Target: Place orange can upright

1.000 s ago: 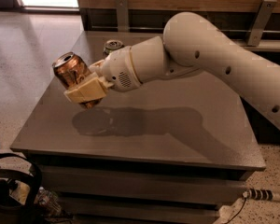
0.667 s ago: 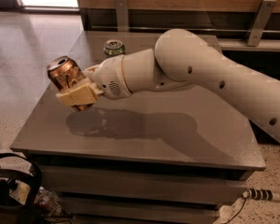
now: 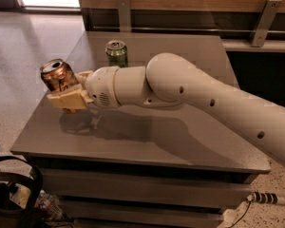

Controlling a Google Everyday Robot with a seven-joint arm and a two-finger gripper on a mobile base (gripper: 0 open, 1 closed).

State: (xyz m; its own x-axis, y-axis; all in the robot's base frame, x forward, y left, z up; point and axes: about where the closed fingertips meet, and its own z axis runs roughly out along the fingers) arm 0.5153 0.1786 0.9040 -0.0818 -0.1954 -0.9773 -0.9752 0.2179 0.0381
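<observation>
ok so here's where I'm at with this one: over on the left side the orange can (image 3: 58, 74) is in the air, clear of the surface (image 3: 47, 137) judging by the shadow sitting under it, and it's leaning a bit, with the pull-tab end up and tipped toward the left rather than straight up. The gripper (image 3: 69, 88) has it from the right side, and the tan fingers (image 3: 66, 101) are closed snug around the lower half of the can, so the grab part looks done to me. A little further right and toward the back, a green can (image 3: 117, 52) stands upright on its own, well apart from mine, so it shouldn't get in the way. The rest of the arm (image 3: 180, 87) stretches off to the right. What's left as I see it: level the can out so it's properly vertical, bring it down until the base sits flat on the surface, then let go and back off without knocking it over
</observation>
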